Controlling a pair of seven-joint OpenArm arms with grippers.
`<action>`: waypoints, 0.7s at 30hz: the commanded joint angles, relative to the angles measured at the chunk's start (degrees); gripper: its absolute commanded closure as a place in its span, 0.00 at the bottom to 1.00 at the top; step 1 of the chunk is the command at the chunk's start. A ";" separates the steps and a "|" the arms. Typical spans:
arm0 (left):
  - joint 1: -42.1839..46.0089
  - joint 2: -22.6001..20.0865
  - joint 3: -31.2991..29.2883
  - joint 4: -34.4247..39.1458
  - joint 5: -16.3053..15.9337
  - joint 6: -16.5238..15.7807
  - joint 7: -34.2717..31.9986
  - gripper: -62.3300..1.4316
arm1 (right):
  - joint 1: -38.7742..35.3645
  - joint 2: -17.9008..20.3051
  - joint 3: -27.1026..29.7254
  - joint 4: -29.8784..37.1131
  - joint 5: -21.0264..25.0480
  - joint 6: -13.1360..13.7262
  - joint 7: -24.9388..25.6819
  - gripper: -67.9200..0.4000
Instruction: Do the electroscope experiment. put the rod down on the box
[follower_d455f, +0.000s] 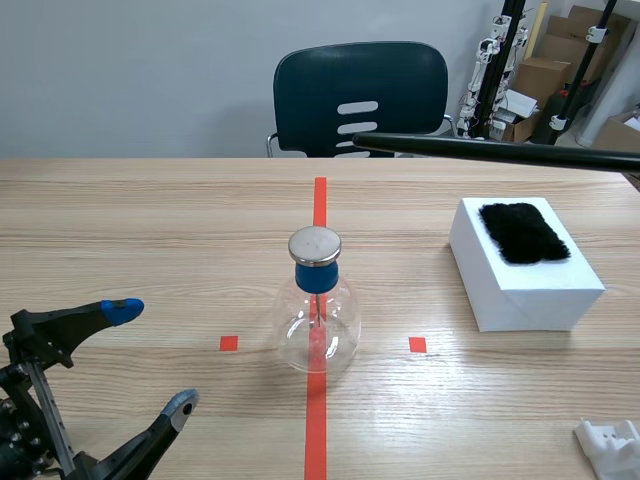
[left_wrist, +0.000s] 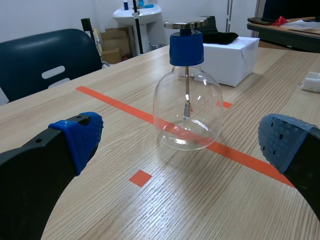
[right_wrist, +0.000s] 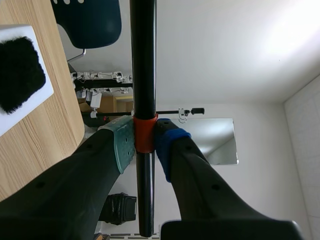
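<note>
Black and slim, the rod (follower_d455f: 480, 150) hangs in the air, running nearly level from the right side toward the middle of the table (follower_d455f: 120, 230), its free end short of the red centre line. It touches nothing on the table and lies apart from the box (follower_d455f: 520, 285). The right gripper (right_wrist: 145, 145) is clamped on it, its two pads pressing either side of an orange band on the shaft.

The white box sits on the right half of the table with a patch of black fur (follower_d455f: 522, 232) lying on its top. The electroscope flask (follower_d455f: 317, 320), of clear glass, stands upright on the centre tape line, well apart from the box; it has a blue stopper (follower_d455f: 316, 276) and a flat metal disc (follower_d455f: 315, 244) on top, and a thin stem hangs inside.

The left gripper (follower_d455f: 150, 360) is low at the near left, jaws wide apart and holding nothing, the flask ahead of it. A dark chair (follower_d455f: 360, 98) stands beyond the far edge, and a small white part (follower_d455f: 610, 445) lies at the near right corner.
</note>
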 joint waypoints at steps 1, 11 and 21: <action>-0.15 0.24 -0.07 0.61 -0.39 -0.07 -0.83 0.00 | 0.09 0.00 0.35 0.31 0.59 -0.79 -0.22 0.99; -0.15 0.24 -0.07 0.61 -0.39 -0.07 -0.83 0.00 | 0.09 0.00 0.35 0.31 0.59 -0.81 -0.22 0.99; -0.15 0.24 -0.07 0.61 -0.42 -0.07 -1.25 0.00 | 0.09 0.00 0.35 0.31 0.59 -0.81 -0.24 0.99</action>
